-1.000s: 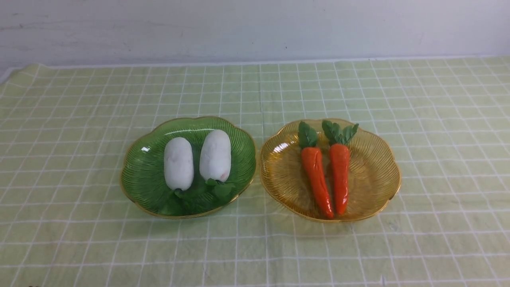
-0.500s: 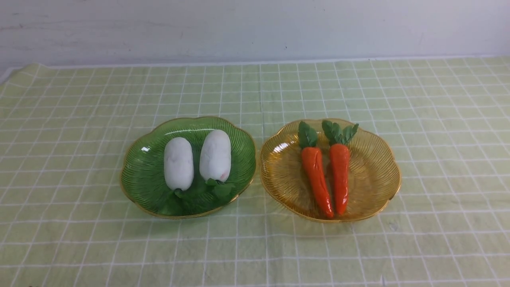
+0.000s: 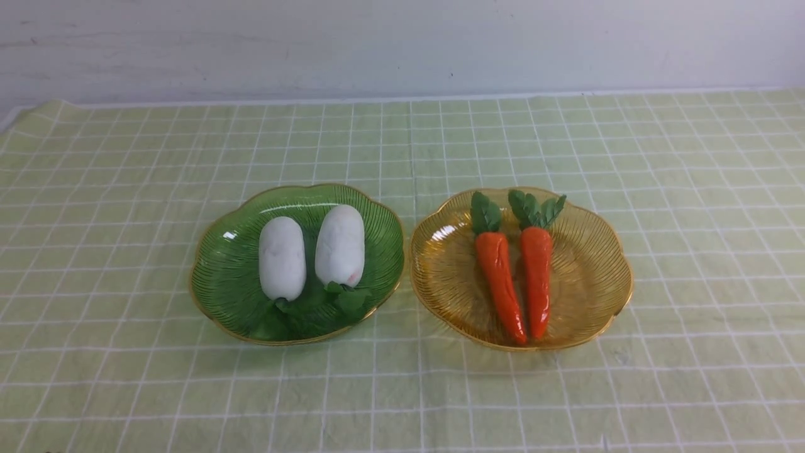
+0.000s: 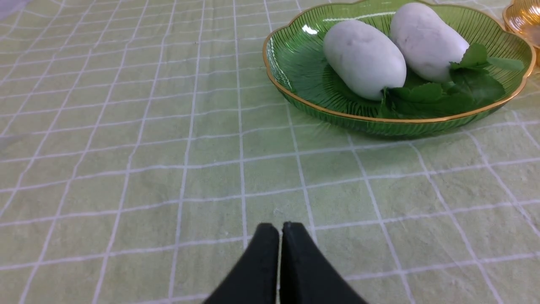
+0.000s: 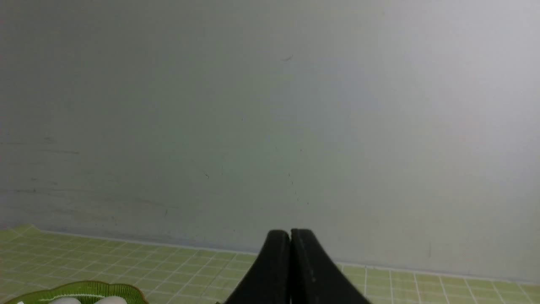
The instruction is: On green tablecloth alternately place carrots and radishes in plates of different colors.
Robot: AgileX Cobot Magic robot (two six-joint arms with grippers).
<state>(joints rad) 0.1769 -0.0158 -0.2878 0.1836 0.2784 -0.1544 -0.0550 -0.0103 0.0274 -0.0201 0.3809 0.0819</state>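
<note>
Two white radishes [image 3: 282, 257] [image 3: 340, 245] lie side by side in the dark green plate [image 3: 229, 277], leaves toward me. Two orange carrots [image 3: 500, 285] [image 3: 536, 279] lie in the amber plate [image 3: 591, 277], leaves away from me. Both plates sit on the green tablecloth [image 3: 94, 220]. Neither arm shows in the front view. My left gripper [image 4: 280, 228] is shut and empty, low over bare cloth, short of the green plate [image 4: 295, 63] and its radishes [image 4: 365, 59]. My right gripper [image 5: 290, 234] is shut and empty, pointing at the wall.
A pale grey wall [image 3: 402, 44] runs along the cloth's far edge. The cloth's far left corner [image 3: 38, 110] is slightly rumpled. The amber plate's rim [image 4: 517, 17] peeks in beside the green one in the left wrist view.
</note>
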